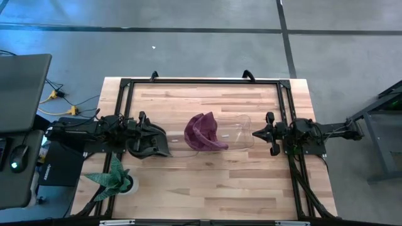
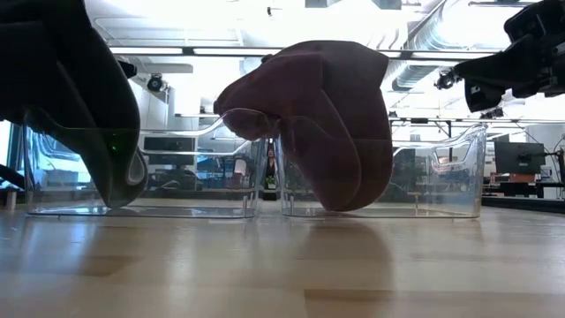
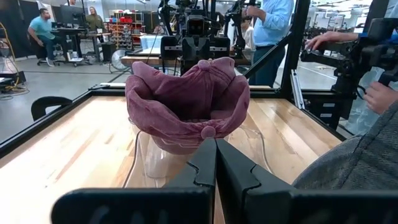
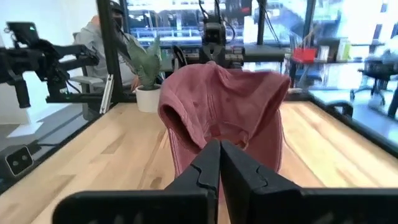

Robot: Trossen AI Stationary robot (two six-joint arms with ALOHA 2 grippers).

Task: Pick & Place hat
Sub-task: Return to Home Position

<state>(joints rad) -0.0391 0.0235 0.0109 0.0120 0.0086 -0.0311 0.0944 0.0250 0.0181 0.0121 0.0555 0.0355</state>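
A maroon hat (image 1: 203,132) (image 2: 331,124) (image 3: 186,102) (image 4: 224,102) hangs over the rims where two clear bins (image 1: 239,130) (image 2: 424,181) meet at mid-table, its crown sagging into the right-hand bin. My left gripper (image 1: 164,134) (image 3: 215,158) is shut and points at the hat from the table's left. A dark grey hat (image 1: 149,143) (image 3: 357,171) (image 2: 79,97) lies beside this gripper, over the left bin's end. My right gripper (image 1: 255,133) (image 4: 219,155) is shut, level, right of the maroon hat and apart from it. My left gripper has nothing between its shut fingers. The dark grey hat's cloth (image 3: 348,177) lies close along its side, and I cannot tell whether they touch.
A potted green plant (image 1: 116,179) stands near the table's near-left corner. A black frame (image 1: 201,81) runs around the tabletop. Bare wood (image 1: 213,182) lies in front of the bins. People stand in the room beyond the table.
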